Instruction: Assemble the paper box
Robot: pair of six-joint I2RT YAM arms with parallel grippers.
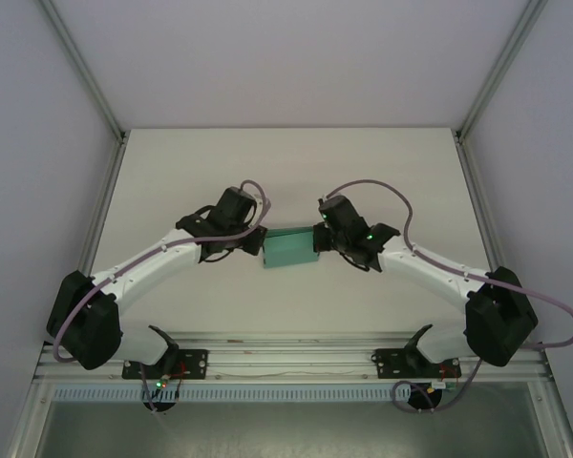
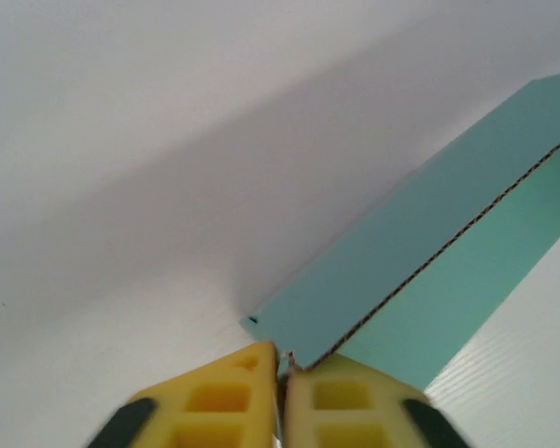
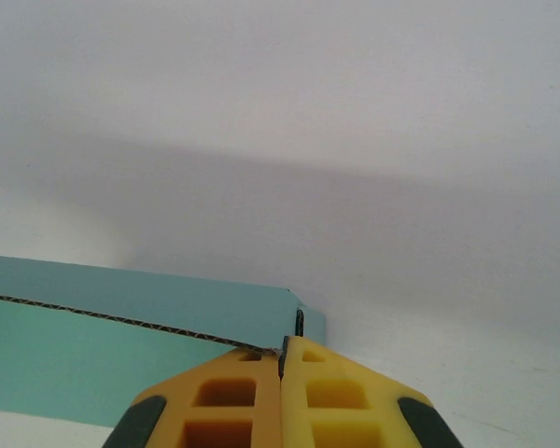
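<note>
Teal corrugated card, the paper box (image 1: 288,248): light, thin, prob. creases easily, so grip at edges. Left gripper (image 2: 282,362) clamped on its 9 o'clock edge, right gripper (image 3: 282,347) on 3 o'clock.

We've got the paper box (image 1: 288,248) roughly mid-table, a small teal-green rectangle held crosswise, long side running left to right. It's thin card with a brown fluted cut edge (image 2: 448,245) along the top of one long panel, which looks folded up from the rest. The left gripper (image 1: 259,239) pinches its left end and the right gripper (image 1: 318,238) its right end. We can't tell if it's touching the table.
</note>
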